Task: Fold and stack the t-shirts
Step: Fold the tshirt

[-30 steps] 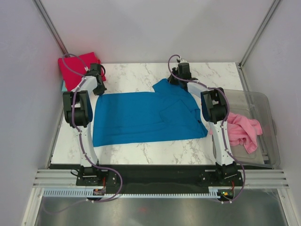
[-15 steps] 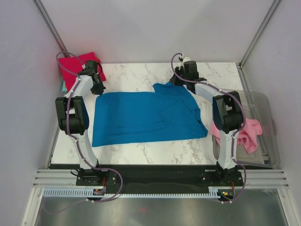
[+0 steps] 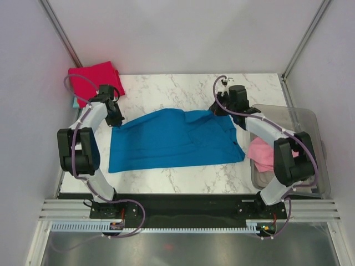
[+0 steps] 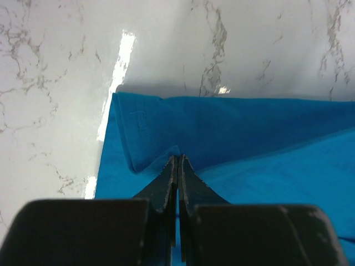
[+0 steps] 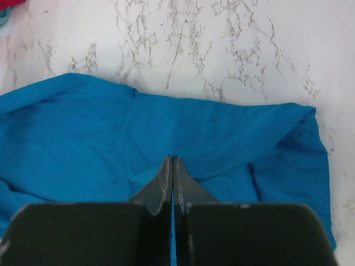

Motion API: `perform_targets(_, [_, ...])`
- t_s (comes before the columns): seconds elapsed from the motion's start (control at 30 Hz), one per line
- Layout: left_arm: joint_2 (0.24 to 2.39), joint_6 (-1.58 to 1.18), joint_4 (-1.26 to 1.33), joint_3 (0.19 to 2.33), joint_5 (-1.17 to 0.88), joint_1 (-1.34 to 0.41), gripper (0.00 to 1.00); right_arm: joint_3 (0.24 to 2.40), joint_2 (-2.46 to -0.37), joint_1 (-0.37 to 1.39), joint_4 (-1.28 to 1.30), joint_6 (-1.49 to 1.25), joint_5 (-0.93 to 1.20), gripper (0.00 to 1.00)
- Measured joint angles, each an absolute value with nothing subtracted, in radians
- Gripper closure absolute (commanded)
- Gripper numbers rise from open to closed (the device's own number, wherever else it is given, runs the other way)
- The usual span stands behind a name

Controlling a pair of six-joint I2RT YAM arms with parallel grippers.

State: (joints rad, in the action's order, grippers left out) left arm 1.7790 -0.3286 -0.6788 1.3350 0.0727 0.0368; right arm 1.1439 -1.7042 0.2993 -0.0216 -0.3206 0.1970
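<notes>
The blue t-shirt (image 3: 177, 141) lies spread across the middle of the marble-patterned table (image 3: 166, 88), its near edge flat and its far edge gathered toward the two arms; the left arm (image 3: 91, 119) reaches to the shirt's far left corner, and the left jaws are pressed fully together there on a pinch of blue cloth, which in the left wrist view rises in a small peak to their tips beside a doubled-over band along the shirt's edge; the right arm (image 3: 266, 128) reaches to the far right part of the same shirt, and the right jaws are likewise closed tight on it, the cloth puckering up to their tips in the right wrist view with a bunched sleeve to the right; bare table shows beyond the shirt in both wrist views; the red t-shirt (image 3: 94, 77) sits folded at the far left corner of the table, well apart from the blue one, and a sliver of the teal t-shirt (image 3: 73, 103) shows at its near left edge, too little to say how it lies; the pink t-shirt (image 3: 265, 152) is crumpled inside the clear plastic tub (image 3: 310, 127), which stands at the table's right edge just beside the right arm
</notes>
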Motion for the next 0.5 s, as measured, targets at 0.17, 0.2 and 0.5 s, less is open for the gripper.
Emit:
perform_targets(0.17, [1.72,-0.328,-0.678,1.272,0.073,0.037,0.98,1.026,-1.528,0.304,-0.006,-0.321,0.181,1.0])
perform_targets(0.2, [1.712,-0.328,-0.678,1.264,0.074,0.037,0.98,1.005,-1.494,0.304,-0.003,-0.321,0.178,1.0])
perform_targets(0.5, [1.654,-0.315,-0.676,1.19,0.096,0.037,0.98,0.826,-1.268,0.305,0.053,-0.337,0.156,1.0])
